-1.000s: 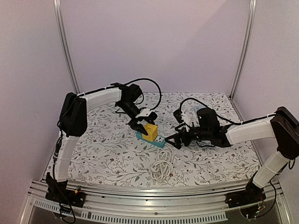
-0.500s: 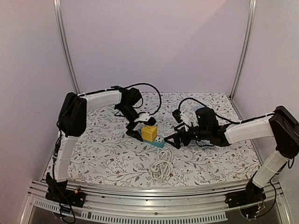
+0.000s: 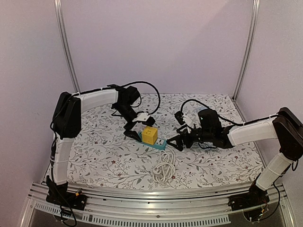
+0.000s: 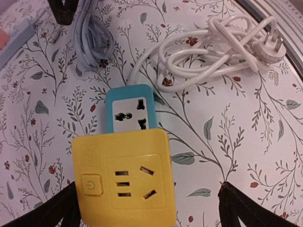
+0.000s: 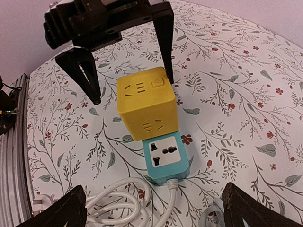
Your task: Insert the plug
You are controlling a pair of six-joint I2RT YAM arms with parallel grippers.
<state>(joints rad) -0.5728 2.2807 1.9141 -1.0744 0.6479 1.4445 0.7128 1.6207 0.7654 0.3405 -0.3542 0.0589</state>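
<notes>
A yellow cube plug (image 3: 150, 135) stands upright on the far end of a teal power strip (image 3: 161, 143) lying on the floral table. My left gripper (image 3: 135, 128) is open just behind and left of the cube, touching nothing. The left wrist view has the cube (image 4: 123, 179) between the spread fingers, with the strip's free socket (image 4: 131, 111) beyond it. My right gripper (image 3: 175, 143) is open at the strip's cord end, holding nothing. From the right wrist I see the cube (image 5: 147, 106), the strip (image 5: 165, 158) and the left gripper (image 5: 130, 66) behind them.
The strip's white cord (image 3: 164, 171) lies coiled in front of it, its own pronged plug (image 4: 267, 45) loose on the cloth. A grey cable (image 4: 90, 33) runs near the right arm. A metal rail (image 3: 151, 208) edges the near side, with walls all round.
The left gripper opened, let go of the yellow cube and drew back to the left. The cube stays on the strip. The right arm has hardly moved.
</notes>
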